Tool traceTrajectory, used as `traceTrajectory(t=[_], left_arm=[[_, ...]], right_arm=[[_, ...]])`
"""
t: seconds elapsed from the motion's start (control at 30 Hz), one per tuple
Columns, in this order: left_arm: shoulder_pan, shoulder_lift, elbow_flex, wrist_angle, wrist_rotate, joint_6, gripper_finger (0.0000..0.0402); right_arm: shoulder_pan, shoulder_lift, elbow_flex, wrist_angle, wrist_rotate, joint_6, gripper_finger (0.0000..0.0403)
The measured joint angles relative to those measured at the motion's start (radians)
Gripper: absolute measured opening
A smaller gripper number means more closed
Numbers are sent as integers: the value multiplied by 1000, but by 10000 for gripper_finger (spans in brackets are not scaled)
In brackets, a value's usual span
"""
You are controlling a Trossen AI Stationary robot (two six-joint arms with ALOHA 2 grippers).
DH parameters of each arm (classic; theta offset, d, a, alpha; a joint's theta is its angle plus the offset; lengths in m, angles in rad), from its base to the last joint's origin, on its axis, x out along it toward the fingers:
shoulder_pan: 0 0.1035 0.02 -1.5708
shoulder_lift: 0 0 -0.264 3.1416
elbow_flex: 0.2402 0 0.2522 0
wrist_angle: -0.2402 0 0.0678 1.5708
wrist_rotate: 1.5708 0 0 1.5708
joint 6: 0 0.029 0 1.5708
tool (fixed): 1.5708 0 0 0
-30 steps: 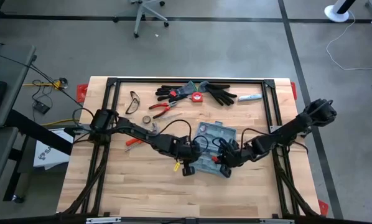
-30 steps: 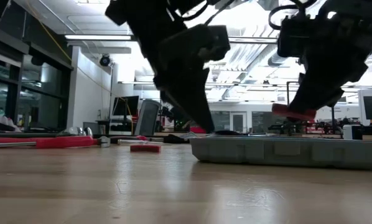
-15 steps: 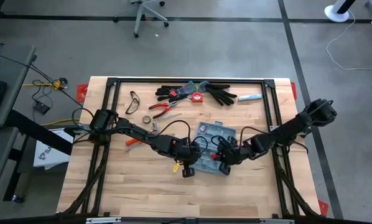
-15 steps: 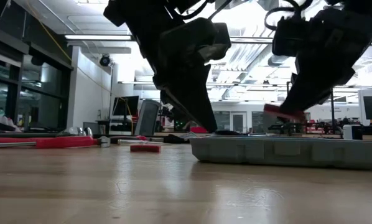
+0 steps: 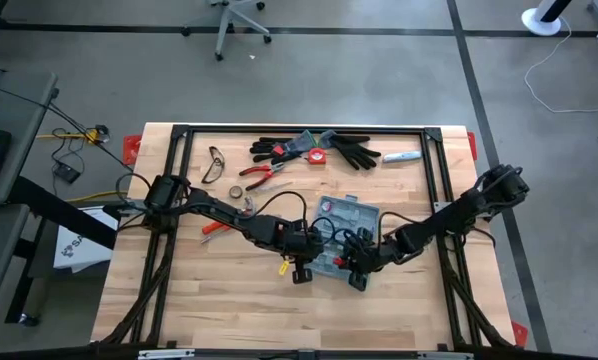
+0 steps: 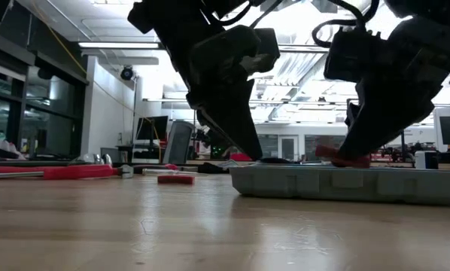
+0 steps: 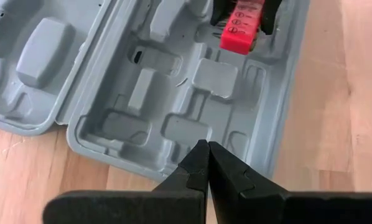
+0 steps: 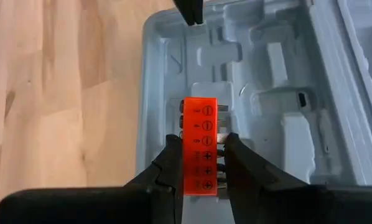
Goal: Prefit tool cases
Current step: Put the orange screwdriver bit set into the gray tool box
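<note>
Right wrist view: right gripper (image 8: 200, 149) is holding a red bit holder (image 8: 200, 146) between part-open jaws, clamping it by its long sides, over the moulded tray of the open tool case (image 8: 267, 81). Tool case (image 5: 341, 235) is lying flat on the tabletop (image 5: 229, 300) near its middle, lid folded out beside the tray.

Left wrist view: left gripper (image 7: 206, 163) is sitting with jaws fully closed and empty, tips pressing at or just above the tray's near rim, apparently steadying the case. Whether they are actually touching is hard to tell.

Low view: bit holder (image 6: 344, 157) is riding right at the tray's upper edge, not yet seated.

Step in hand, as I judge it: fitting the bit holder into its recess. Next move is calling for squaring the holder to the matching rectangular pocket, lowering it straight, then opening the jaws only once it is bedding flat. Left gripper should be keeping the case from sliding meanwhile.
</note>
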Motion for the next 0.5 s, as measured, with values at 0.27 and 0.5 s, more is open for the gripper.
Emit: traceTrajectory(t=[0.27, 0.5], left_arm=[[12, 0, 1, 1, 17, 18, 0], [12, 0, 1, 0, 29, 23, 0]], right_arm=[[0, 1, 0, -2, 5, -32, 74], [0, 25, 0, -6, 4, -52, 74]])
